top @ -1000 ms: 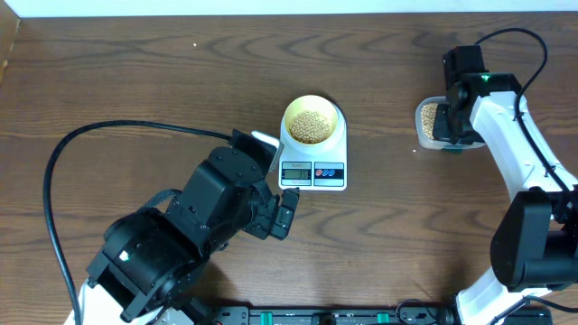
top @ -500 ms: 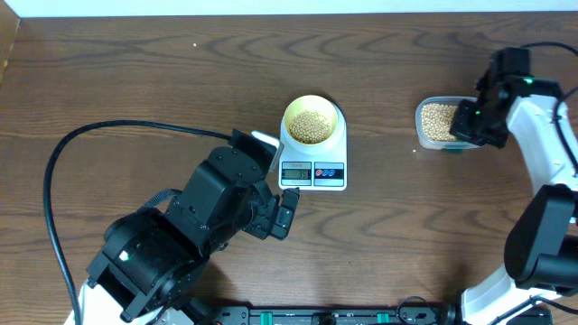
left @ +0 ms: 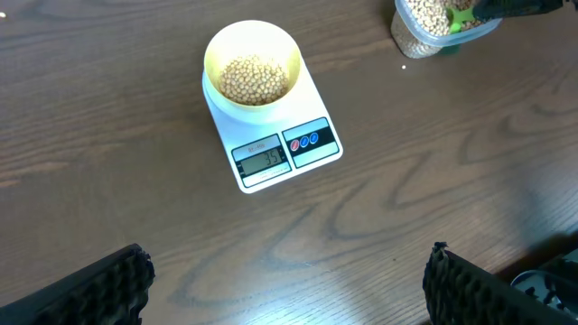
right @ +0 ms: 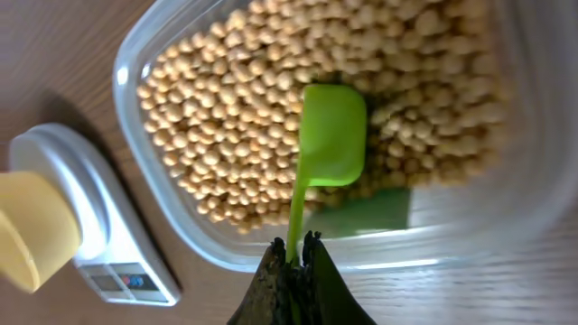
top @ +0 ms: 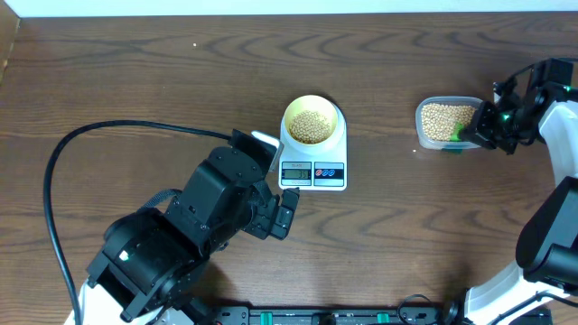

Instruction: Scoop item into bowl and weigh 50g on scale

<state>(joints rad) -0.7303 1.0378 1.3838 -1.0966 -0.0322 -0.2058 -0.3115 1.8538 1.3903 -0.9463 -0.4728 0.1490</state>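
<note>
Scooping looks like the step in hand: the right jaws are pressed together on the thin handle of the green scoop (right: 330, 135), whose cup lies on the beans (right: 226, 135) in the clear tub (top: 418, 126). To do it well, dig the cup under the heap, lift it level and carry only a small load, since the yellow bowl (top: 287, 122) on the scale (top: 312, 173) already holds a fair layer. The tub sits at 3 o'clock from the scale, well apart, with bare bench (top: 135, 63) between. The left jaws hang spread at 7 o'clock, holding nothing. A black cable (top: 135, 125) loops at 9 o'clock, off the carrying path. The display is large enough to read in the left wrist view.
</note>
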